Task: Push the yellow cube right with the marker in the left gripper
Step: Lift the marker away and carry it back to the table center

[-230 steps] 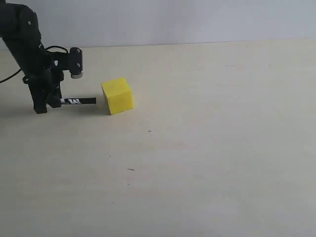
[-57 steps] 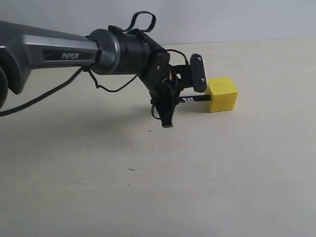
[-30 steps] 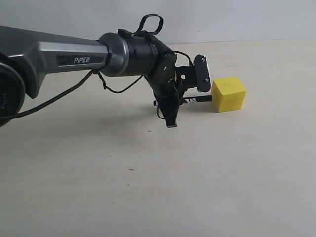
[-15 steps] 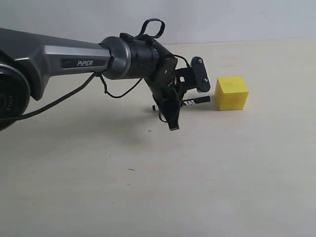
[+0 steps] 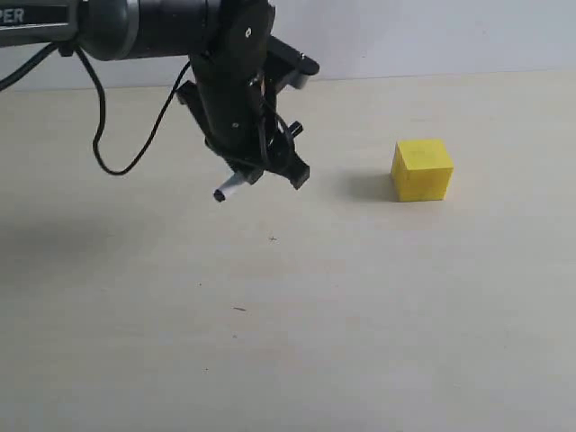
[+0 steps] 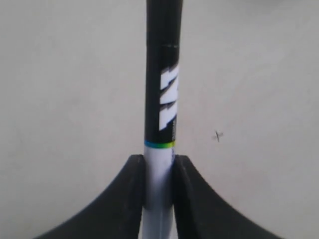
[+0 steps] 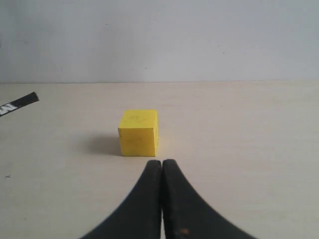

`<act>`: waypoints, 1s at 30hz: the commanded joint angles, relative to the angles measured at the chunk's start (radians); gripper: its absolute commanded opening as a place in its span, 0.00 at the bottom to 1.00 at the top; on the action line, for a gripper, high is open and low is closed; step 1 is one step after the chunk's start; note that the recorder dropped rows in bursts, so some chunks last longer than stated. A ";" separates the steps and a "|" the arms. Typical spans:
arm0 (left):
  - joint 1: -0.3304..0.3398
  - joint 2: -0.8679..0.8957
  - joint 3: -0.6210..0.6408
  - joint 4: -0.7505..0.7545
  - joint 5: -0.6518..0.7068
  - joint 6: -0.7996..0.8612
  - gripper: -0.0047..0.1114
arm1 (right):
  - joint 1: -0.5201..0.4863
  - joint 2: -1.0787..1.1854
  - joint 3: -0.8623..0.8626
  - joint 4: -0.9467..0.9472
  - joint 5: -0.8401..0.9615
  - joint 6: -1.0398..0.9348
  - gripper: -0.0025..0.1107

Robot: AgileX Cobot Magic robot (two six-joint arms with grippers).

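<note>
Exterior view: left gripper (image 5: 261,164) held off the table (image 5: 360,315), pinching the marker (image 5: 229,187) crosswise, white end jutting down-left, black end aimed toward the right. Yellow cube (image 5: 421,169) flat on the table, well apart to the right of the marker, nothing touching it, shadow on its left side. Gap judged too wide for any pushing contact at this moment; lowering and closing in from the cube's left probably needed if more travel is wanted. Left wrist view: fingers (image 6: 133,191) pressed against both sides of the marker's white barrel, just behind the coloured band; black section with white lettering projecting well forward, presumably gripped far back so that the pen, not the claw, meets the cube. Small cross-shaped mark (image 6: 217,135) on the table beside it; cube not in this view. Right wrist view: right gripper (image 7: 162,167) empty, fingertips pressed together, parked high and facing the yellow cube from some distance, apparently kept out of the push path. Black marker end visible at the picture's edge, apart from the cube; pale wall (image 7: 159,40) behind. Containers: none visible in any view.
</note>
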 commanded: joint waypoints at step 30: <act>-0.036 -0.039 0.219 -0.159 -0.213 -0.670 0.04 | -0.006 -0.006 0.005 0.000 -0.008 -0.005 0.02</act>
